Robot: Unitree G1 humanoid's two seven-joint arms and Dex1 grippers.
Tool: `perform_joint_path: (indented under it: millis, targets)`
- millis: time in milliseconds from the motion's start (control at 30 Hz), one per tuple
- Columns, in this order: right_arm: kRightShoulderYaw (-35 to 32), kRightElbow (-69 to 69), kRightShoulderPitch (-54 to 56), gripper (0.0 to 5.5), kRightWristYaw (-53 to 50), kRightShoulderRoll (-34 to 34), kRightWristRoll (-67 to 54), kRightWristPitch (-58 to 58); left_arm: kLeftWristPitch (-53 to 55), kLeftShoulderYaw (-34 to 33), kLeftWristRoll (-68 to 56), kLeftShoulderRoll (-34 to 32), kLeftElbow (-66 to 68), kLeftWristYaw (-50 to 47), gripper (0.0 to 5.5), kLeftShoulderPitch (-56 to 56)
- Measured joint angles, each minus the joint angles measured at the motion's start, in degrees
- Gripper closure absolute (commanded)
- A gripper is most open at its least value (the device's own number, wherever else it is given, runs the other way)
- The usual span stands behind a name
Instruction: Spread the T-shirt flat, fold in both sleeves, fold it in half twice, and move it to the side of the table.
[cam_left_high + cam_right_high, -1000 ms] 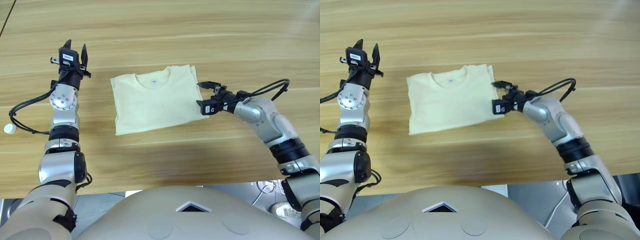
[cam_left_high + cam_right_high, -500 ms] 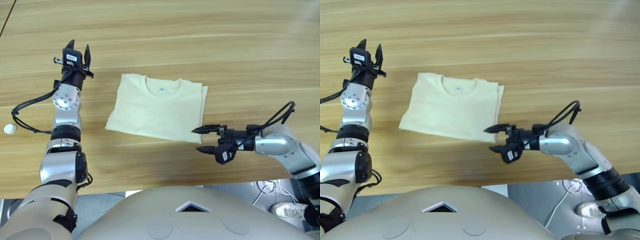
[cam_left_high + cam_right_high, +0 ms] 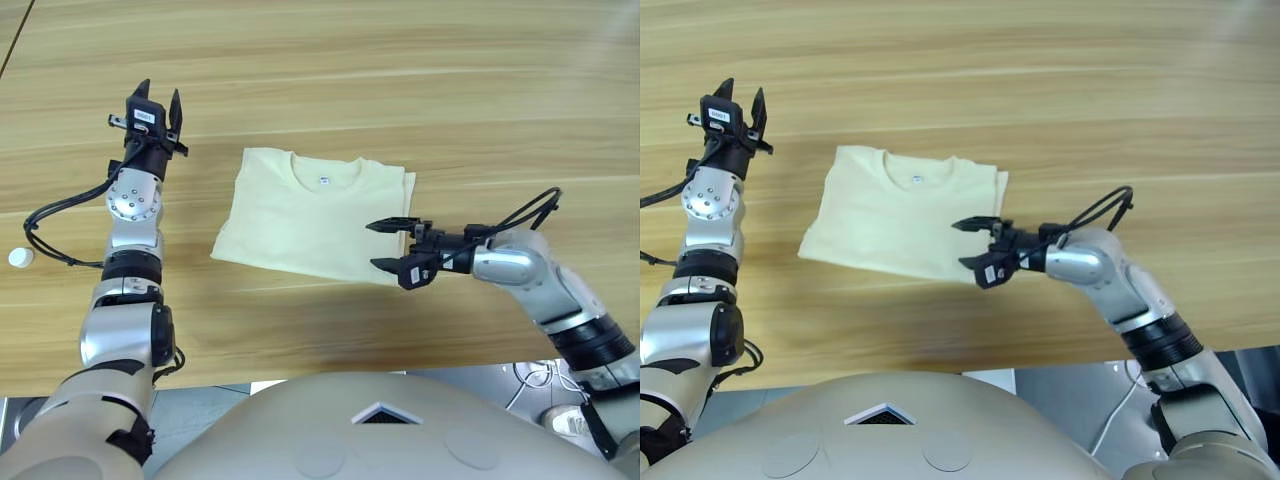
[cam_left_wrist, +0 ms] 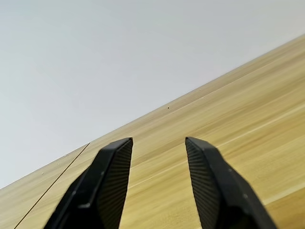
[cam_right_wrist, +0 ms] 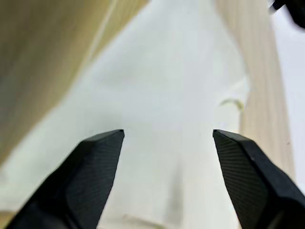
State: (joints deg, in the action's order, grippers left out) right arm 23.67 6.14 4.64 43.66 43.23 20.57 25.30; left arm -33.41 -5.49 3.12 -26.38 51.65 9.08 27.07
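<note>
Folded T-shirt (image 3: 315, 215) lies mid-table (image 3: 400, 80), long axis roughly left-right. Right gripper (image 3: 371, 245) is over its near right corner, fingers spread, holding nothing, pointing left across the cloth — clearly the nearer arm. Left gripper (image 3: 157, 90), also spread and empty, stands well apart off the shirt's left side.

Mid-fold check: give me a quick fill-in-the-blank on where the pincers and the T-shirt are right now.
1. The right pincer is ____, not shut, at the T-shirt's right edge.
2. The left pincer is open and holds ____.
3. The T-shirt's collar faces ____ from the robot.
Missing words: open; nothing; away.
</note>
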Motion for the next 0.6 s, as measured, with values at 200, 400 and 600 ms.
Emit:
perform_joint_path:
  millis: [200,400,600]
  targets:
    - [3.1,-1.7,0.5,2.06,0.1,1.5,4.1,3.9,0.0,0.1,0.1,0.0,0.0,-0.1,3.44,0.0]
    - [9.0,11.3,-8.3,2.06,11.9,8.7,-17.6,9.3,-0.2,0.2,0.1,0.1,0.1,-0.5,3.44,0.0]
    - [7.1,12.0,-3.6,2.06,13.4,2.4,-33.4,3.8,-0.3,0.4,0.1,0.3,0.2,-1.2,3.44,0.0]
